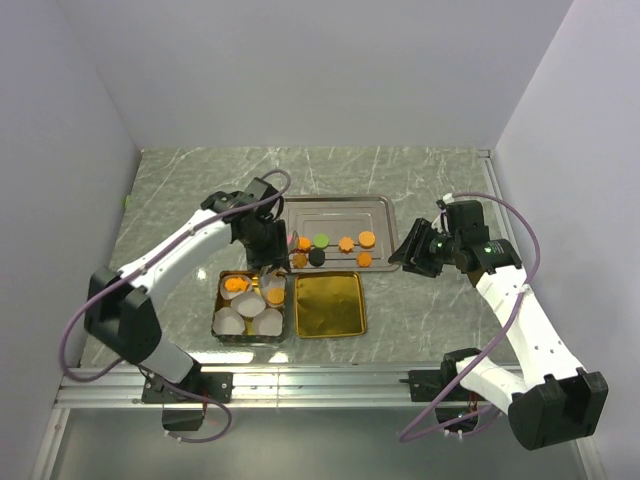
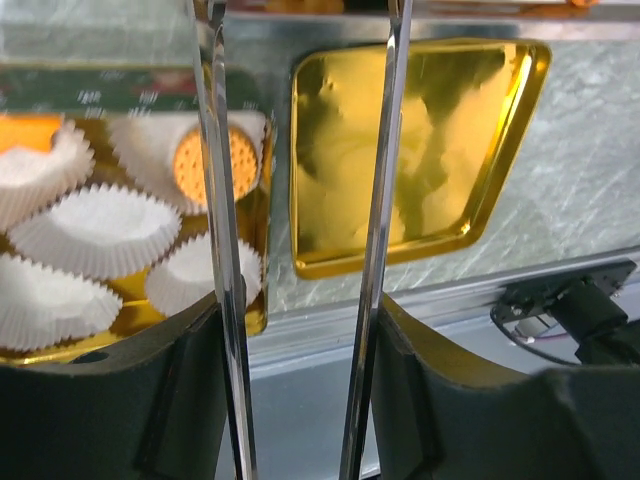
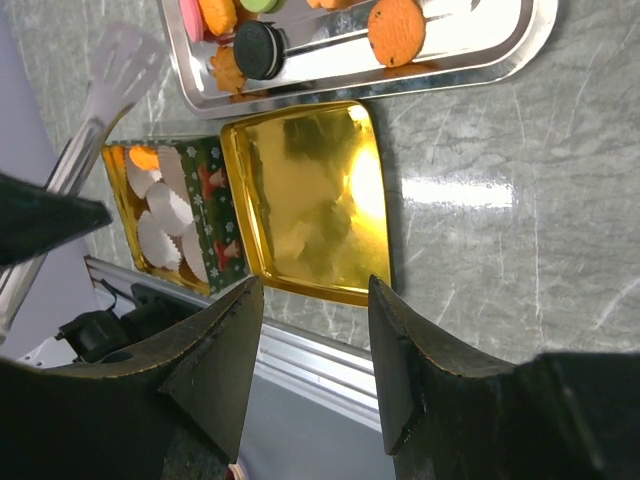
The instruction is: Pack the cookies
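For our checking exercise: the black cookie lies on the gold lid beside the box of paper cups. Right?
No. The black cookie lies on the silver tray; the gold lid beside the box of paper cups holds nothing. The right wrist view shows it.

The top view looks down from above and behind the arms on the whole table [image 1: 420, 180]. The left wrist view sits close, peering between the blades of the tongs [image 2: 222, 200] at the gold tray [image 2: 420, 150] and the tin [image 2: 120, 85] beside it — the right wrist view, farther back and rolled sideways, shares both.
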`<state>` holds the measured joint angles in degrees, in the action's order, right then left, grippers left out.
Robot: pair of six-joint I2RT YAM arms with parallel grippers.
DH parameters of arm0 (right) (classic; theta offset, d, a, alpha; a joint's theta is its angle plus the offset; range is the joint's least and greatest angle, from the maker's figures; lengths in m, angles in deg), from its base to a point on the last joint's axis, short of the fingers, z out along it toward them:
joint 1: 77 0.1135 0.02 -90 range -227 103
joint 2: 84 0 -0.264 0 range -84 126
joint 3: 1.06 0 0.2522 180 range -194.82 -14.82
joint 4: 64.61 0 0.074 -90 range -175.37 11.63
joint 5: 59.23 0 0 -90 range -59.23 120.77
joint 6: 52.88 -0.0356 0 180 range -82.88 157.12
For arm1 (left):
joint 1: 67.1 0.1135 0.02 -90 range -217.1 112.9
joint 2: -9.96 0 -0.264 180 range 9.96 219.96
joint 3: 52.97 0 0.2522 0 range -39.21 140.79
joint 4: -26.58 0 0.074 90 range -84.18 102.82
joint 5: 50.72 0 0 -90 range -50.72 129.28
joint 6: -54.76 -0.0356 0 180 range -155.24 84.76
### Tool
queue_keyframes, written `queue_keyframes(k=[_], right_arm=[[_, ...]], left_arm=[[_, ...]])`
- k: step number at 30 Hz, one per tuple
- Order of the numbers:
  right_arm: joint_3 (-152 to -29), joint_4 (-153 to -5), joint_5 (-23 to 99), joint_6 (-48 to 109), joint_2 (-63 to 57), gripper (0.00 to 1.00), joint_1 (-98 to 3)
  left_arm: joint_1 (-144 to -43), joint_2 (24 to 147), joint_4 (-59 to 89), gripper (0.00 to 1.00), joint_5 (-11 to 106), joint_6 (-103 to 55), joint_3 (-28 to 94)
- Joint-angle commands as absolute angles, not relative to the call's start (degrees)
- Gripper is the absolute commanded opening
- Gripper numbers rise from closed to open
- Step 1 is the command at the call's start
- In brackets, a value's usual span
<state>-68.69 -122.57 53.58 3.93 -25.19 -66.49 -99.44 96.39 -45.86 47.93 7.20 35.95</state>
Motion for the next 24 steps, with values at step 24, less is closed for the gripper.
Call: queue_keyframes(k=[24], right_arm=[[-70.99,-120.99,51.86,3.37,-21.25,0.54,-66.62]], left_arm=[[-98.65,109.71,-46.78,0.56,46.66,3.35,45.08]])
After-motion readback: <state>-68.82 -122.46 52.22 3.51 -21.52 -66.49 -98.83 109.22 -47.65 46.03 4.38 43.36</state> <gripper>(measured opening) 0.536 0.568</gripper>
